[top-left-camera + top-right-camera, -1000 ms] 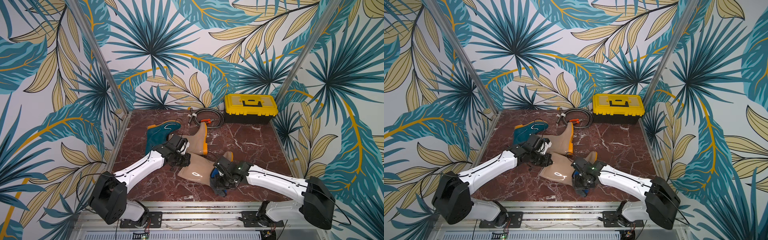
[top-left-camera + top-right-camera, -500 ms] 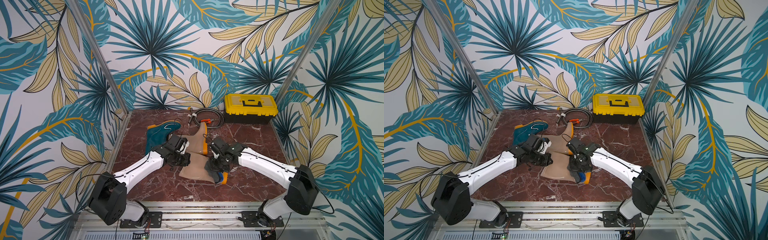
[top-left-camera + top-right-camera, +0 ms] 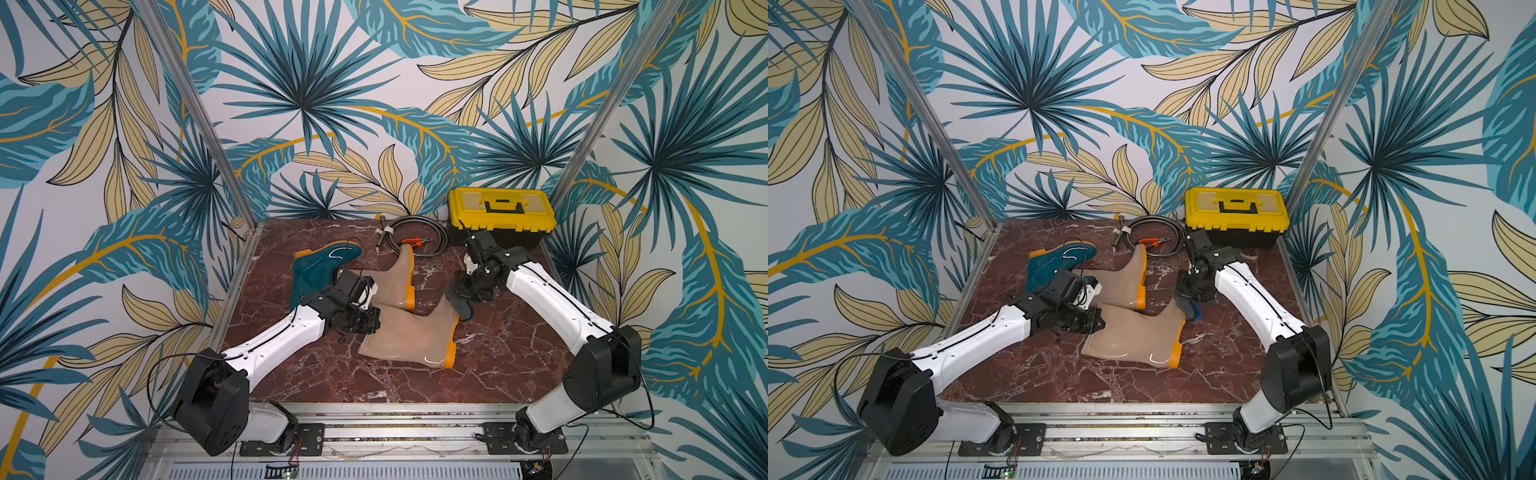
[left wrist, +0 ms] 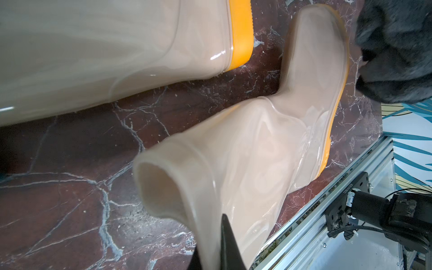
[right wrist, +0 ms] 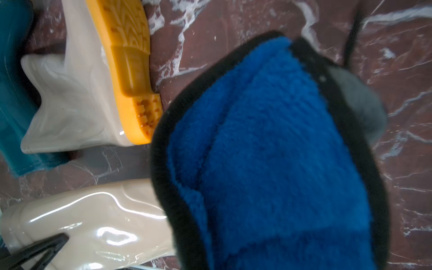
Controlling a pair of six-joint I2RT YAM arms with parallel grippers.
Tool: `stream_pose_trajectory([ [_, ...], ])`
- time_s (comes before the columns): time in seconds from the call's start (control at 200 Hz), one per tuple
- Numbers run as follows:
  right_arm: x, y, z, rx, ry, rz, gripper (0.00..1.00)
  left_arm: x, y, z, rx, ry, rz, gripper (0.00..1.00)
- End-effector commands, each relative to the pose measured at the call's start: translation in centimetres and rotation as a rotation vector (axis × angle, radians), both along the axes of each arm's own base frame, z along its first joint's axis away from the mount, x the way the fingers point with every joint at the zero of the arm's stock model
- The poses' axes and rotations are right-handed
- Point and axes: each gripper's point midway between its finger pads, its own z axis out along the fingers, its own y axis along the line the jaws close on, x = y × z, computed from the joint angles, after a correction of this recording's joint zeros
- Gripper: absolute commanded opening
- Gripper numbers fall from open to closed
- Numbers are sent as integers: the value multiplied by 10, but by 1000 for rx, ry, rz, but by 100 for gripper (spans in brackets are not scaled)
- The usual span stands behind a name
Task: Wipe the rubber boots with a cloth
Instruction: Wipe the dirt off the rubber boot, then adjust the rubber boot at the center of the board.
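Three rubber boots lie on the marble floor. The dark teal boot is at the back left, one beige boot beside it, and the other beige boot nearer the front on its side. My left gripper is shut on this near boot's shaft rim. My right gripper is shut on the cloth, blue with a dark edge and grey back. The cloth hangs at the near boot's toe and hides the right fingers.
A yellow and black toolbox stands at the back right. A coiled hose with orange-handled pliers lies next to it. An aluminium rail runs along the front edge, and patterned walls close in three sides.
My right gripper has carried the cloth from the heel of the near beige boot back towards its toe. The near boot has shifted a little. The left arm has stayed put.
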Motion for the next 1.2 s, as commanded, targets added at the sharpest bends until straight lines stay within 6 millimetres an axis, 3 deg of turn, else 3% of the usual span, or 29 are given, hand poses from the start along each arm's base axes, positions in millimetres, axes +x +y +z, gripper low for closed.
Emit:
stream_pose_trajectory([
  [0.0, -56, 27, -24, 33, 121, 81, 0, 9, -2, 13, -20, -44, 10, 0],
  [0.095, -92, 46, -33, 106, 156, 117, 0, 9, -4, 12, -26, -35, 9, 0],
  [0.17, -99, 43, -39, 119, 157, 127, 0, 9, -5, 13, -29, -35, 5, 0],
  [0.235, -87, 22, -40, 32, 120, 120, 0, 10, -7, 16, -39, -37, -2, 0],
  [0.385, -17, -14, -27, -3, 87, 5, 0, 5, -9, 26, -80, -35, 2, 0],
  [0.461, 9, -15, -18, -4, 94, -22, 0, -5, -12, 37, -128, -33, -20, 0],
  [0.566, 28, 0, 16, 88, -4, -29, 0, -17, -14, 64, -206, -66, -47, 0],
  [0.656, 24, 0, 49, 131, -102, -31, 0, -27, -17, 93, -284, -96, -71, 0],
  [0.821, -2, -14, 91, 141, -200, -35, 0, -47, -12, 135, -367, -123, -75, 0],
  [0.911, -8, -18, 97, 145, -250, -44, 0, -55, -5, 152, -370, -132, -46, 0],
  [1.006, -2, -30, 96, 109, -272, -75, 0, -52, -16, 174, -374, -155, -64, 0],
  [1.091, 5, -37, 100, 88, -269, -83, 0, -38, -37, 174, -305, -142, -98, 0],
  [1.196, 5, -47, 91, 56, -249, -98, 0, -17, -75, 152, -192, -135, -106, 0],
])
